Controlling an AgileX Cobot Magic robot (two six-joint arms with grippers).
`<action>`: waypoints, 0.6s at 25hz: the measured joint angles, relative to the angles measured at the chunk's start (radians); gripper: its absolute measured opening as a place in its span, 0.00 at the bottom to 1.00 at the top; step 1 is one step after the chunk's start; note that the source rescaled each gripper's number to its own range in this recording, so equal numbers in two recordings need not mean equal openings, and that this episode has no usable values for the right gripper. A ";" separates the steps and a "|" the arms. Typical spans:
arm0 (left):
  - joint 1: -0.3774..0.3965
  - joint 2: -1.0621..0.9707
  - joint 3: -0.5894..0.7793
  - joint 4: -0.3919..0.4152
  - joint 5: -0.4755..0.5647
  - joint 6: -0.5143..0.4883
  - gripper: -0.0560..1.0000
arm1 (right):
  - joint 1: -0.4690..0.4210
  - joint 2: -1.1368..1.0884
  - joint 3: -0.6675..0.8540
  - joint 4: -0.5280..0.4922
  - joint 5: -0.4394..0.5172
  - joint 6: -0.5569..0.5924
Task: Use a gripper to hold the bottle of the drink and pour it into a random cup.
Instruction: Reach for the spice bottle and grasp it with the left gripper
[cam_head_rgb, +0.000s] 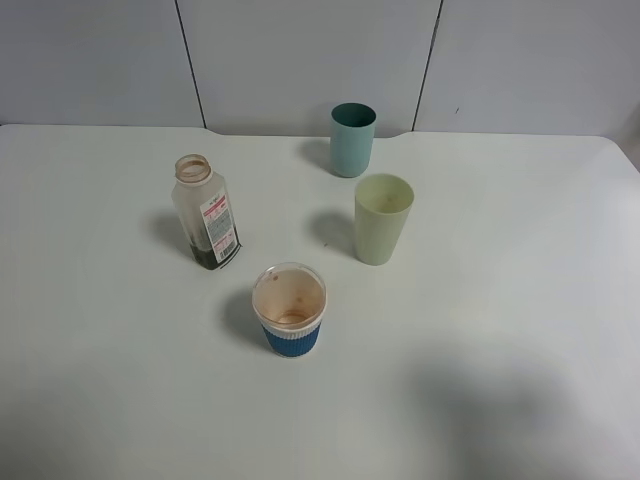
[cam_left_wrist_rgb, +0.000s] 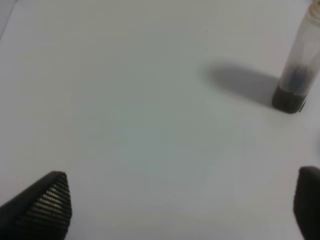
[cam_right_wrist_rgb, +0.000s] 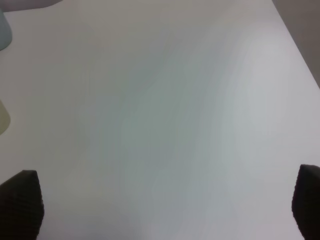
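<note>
My left claw (cam_left_wrist_rgb: 180, 195) hangs with its dark ribbed fingertips (cam_left_wrist_rgb: 50, 197) spread wide, holding nothing. The bottle (cam_head_rgb: 205, 212) stands upright ahead of it, well apart and toward one fingertip's side. It is clear plastic, uncapped, with a stained neck, a white-and-pink label and a little dark liquid at the bottom. The cup (cam_head_rgb: 290, 310), blue-sleeved, white-rimmed and brown-stained inside, stands upright near the bottle, not touching it.

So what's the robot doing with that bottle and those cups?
Nothing is being held yet. The bottle, cap off with a little dark drink at the bottom, stands on the white table. A blue-sleeved cup, a pale green cup and a teal cup stand nearby. The left gripper is open, with the bottle ahead of it but not touched. The right gripper is open too, holding nothing.
</note>
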 joint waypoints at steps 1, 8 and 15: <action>0.000 0.000 0.000 0.000 0.000 0.000 0.85 | 0.000 0.000 0.000 0.000 0.000 0.000; 0.000 0.000 0.000 0.000 0.000 -0.002 0.86 | 0.000 0.000 0.000 0.000 0.000 0.000; 0.000 0.000 -0.011 0.000 -0.023 -0.060 0.97 | 0.000 0.000 0.000 0.000 0.000 0.000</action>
